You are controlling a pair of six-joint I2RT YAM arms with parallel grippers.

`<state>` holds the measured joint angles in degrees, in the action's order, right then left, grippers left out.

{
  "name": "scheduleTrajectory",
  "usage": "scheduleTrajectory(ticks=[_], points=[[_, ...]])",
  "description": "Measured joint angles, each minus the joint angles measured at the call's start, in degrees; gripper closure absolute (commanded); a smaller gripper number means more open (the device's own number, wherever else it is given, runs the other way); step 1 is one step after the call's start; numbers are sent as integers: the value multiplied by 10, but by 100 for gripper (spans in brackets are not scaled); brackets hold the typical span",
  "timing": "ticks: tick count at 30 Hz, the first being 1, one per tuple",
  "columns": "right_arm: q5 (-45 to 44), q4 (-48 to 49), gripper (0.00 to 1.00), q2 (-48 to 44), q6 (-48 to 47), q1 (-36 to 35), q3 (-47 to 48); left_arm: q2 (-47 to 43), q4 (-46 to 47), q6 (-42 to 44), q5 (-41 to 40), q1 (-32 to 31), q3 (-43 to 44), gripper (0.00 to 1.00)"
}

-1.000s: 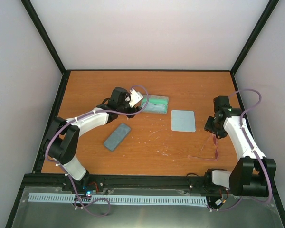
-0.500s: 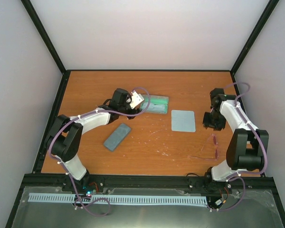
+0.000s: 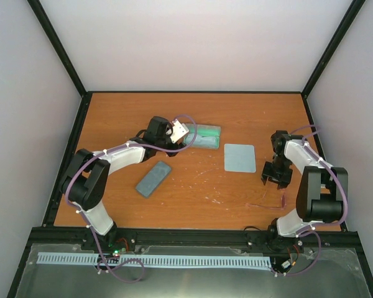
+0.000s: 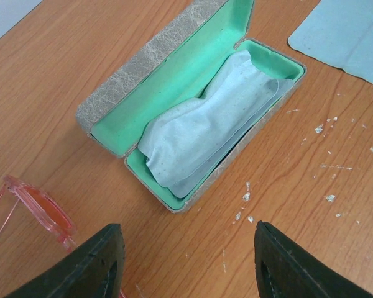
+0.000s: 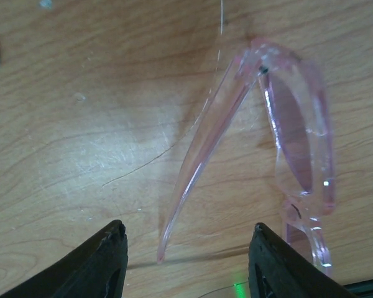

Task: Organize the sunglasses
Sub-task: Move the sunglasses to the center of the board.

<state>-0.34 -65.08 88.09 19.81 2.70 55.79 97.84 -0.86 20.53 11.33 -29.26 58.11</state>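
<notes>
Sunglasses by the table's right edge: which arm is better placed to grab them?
Right. The right claw, open, hangs over the sunglasses, a temple between its fingers; the left claw is away at the open case.

The left arm [image 3: 121, 156] is built of smooth white shell links joined by chunky black joint housings. A thin lilac cable [image 3: 192, 129] loops along it, pinned by small white ties. The right arm [image 3: 311, 158] has the same white-and-black build and the same lilac cabling. The left gripper [image 4: 186, 261] and right gripper [image 5: 185, 261] each show two matte black, round-edged fingers.
</notes>
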Motion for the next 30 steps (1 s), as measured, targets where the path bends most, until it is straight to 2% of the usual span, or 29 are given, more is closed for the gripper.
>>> scheduleTrajectory(ticks=[12, 18, 21, 30], points=[[16, 60, 62, 44, 22, 0, -28, 0, 13, 0, 0, 0, -19, 42], [24, 79, 85, 69, 28, 0, -27, 0, 22, 1, -2, 0, -23, 42], [26, 83, 92, 71, 29, 0, -25, 2, 26, 2, -3, 0, -23, 42], [30, 85, 97, 93, 32, 0, 41, 9, 29, 3, -4, 0, -23, 42]])
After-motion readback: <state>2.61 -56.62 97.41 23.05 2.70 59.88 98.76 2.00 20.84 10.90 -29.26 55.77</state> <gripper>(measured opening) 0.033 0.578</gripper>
